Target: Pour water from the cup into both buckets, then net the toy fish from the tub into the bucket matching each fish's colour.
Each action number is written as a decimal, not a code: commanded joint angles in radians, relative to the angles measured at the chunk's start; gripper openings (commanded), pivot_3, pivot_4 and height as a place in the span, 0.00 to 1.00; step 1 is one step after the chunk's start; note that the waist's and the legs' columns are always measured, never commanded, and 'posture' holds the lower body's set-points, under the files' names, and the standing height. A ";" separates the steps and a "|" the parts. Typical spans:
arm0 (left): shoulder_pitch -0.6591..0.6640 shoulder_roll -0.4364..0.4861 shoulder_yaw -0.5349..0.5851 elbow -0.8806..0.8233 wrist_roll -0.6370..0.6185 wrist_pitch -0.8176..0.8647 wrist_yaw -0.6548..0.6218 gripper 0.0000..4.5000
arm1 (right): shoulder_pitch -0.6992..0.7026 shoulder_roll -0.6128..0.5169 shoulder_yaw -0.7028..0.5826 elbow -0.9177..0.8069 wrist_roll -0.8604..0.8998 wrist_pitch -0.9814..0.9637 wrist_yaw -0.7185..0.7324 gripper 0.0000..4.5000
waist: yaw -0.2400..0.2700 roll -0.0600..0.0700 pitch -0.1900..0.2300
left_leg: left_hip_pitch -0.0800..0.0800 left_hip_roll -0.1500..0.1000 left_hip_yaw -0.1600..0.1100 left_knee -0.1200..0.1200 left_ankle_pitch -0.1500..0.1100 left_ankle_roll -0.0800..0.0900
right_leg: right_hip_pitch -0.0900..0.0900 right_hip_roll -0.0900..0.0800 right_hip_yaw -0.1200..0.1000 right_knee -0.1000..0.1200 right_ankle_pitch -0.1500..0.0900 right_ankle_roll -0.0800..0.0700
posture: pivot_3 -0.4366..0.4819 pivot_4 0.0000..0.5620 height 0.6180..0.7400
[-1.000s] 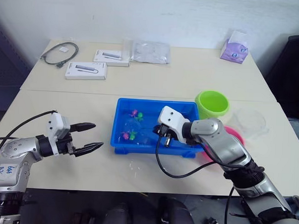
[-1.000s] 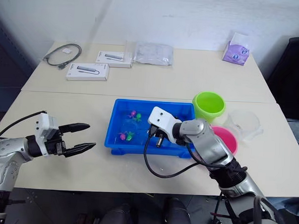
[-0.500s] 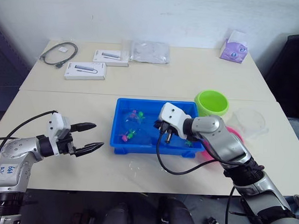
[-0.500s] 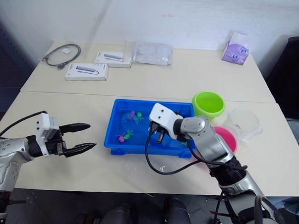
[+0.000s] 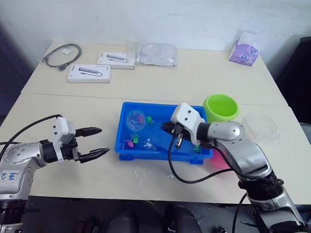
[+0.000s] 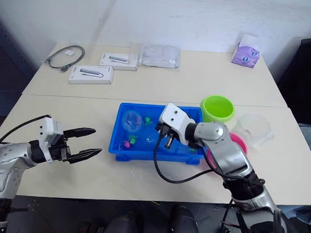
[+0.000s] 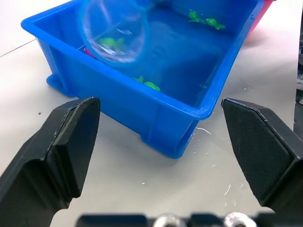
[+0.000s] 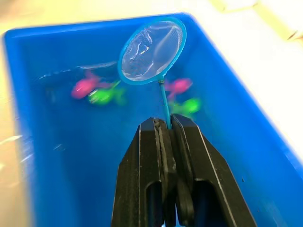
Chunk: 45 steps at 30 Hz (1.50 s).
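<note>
The blue tub (image 5: 159, 154) stands at the table's middle with water and tiny pink and green toy fish (image 8: 106, 96) in it. My right gripper (image 8: 164, 124) is shut on the thin handle of the net (image 5: 135, 118). The net's light blue hoop hangs tilted over the tub's left end, above the water, and its mesh looks empty. The lime green bucket (image 5: 221, 107) stands behind the tub's right end. The pink bucket (image 5: 217, 159) is mostly hidden behind my right arm. The clear cup (image 5: 259, 126) sits to the right. My left gripper (image 5: 97, 142) hovers open left of the tub.
Two white boxes (image 5: 89, 73), a grey cable (image 5: 62, 55) and a clear plastic bag (image 5: 157, 53) lie along the far side of the table. A purple tissue pack (image 5: 243, 49) sits at the far right. Water drops spot the table in front of the tub.
My right gripper has risen, lifting the net's hoop out of the water to the tub's left end. The left arm has stayed put.
</note>
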 commanded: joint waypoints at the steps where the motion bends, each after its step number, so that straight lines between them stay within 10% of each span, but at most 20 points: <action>1: -0.003 -0.001 0.015 -0.012 -0.021 -0.010 -0.007 0.98 | 0.008 -0.020 0.003 -0.084 0.033 0.057 0.017 0.00 | 0.000 0.000 0.000 | 0.000 0.000 0.000 0.000 0.000 0.000 | 0.000 0.000 0.000 0.000 0.000 0.000 | 0.48 0.27 1.00; 45: 0.038 -0.005 0.022 0.063 -0.010 -0.097 -0.058 0.98 | -0.101 -0.105 0.104 0.024 -0.017 0.006 0.172 0.00 | -0.001 0.001 0.001 | 0.000 0.000 0.000 -0.001 0.000 0.000 | 0.000 0.000 0.000 -0.002 0.000 0.000 | 0.48 0.27 1.00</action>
